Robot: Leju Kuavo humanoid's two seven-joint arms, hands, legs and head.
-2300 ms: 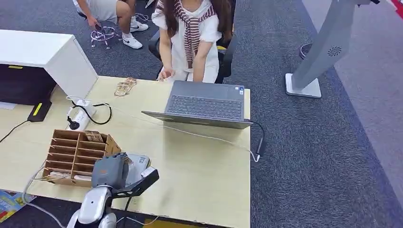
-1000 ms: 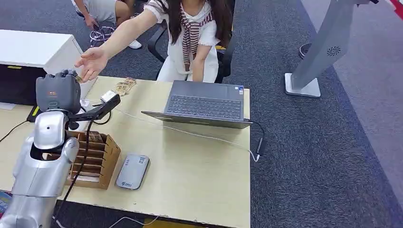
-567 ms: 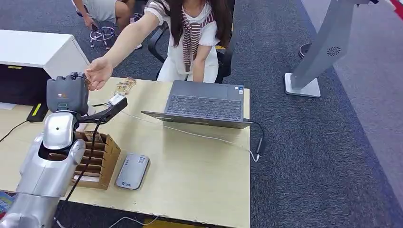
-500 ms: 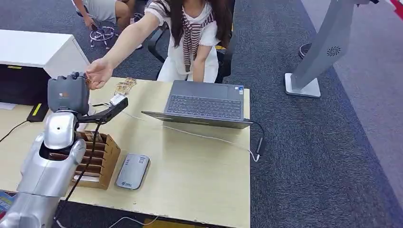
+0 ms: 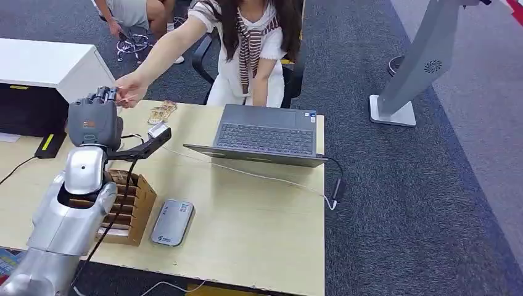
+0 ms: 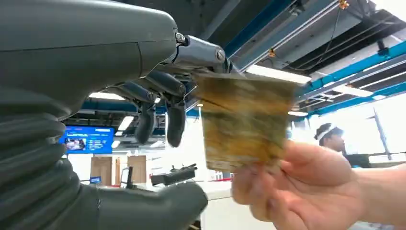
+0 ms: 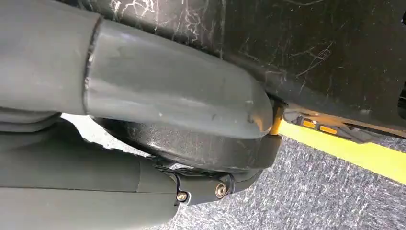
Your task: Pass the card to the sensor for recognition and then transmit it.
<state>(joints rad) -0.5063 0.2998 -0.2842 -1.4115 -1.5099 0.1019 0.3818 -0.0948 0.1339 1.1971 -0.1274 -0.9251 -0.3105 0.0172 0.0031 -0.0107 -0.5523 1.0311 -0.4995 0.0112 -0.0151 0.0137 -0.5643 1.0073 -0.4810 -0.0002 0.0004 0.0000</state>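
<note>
My left hand (image 5: 95, 119) is raised over the desk's far left corner, fingers toward a seated person. In the left wrist view the brown card (image 6: 244, 120) stands just past my left hand (image 6: 119, 62). One fingertip (image 6: 218, 56) lies at the card's upper edge, and the thumb (image 6: 158, 208) is apart from it. The person's hand (image 6: 297, 191) grips the card's lower edge; the same hand (image 5: 131, 91) meets my fingers in the head view. The grey card sensor (image 5: 172, 222) lies flat on the desk near the front. My right hand (image 7: 167, 105) is a close grey mass.
A wooden card organiser (image 5: 126, 203) stands left of the sensor, under my left forearm. An open laptop (image 5: 265, 132) sits at the desk's far right corner with a cable trailing to the right edge. A white cabinet (image 5: 55, 65) is at far left, a grey stand (image 5: 419, 68) on the carpet at right.
My left arm rose from the sensor to the desk's far left corner, then edged toward the person. The person's arm reached out and their hand closed on the card.
</note>
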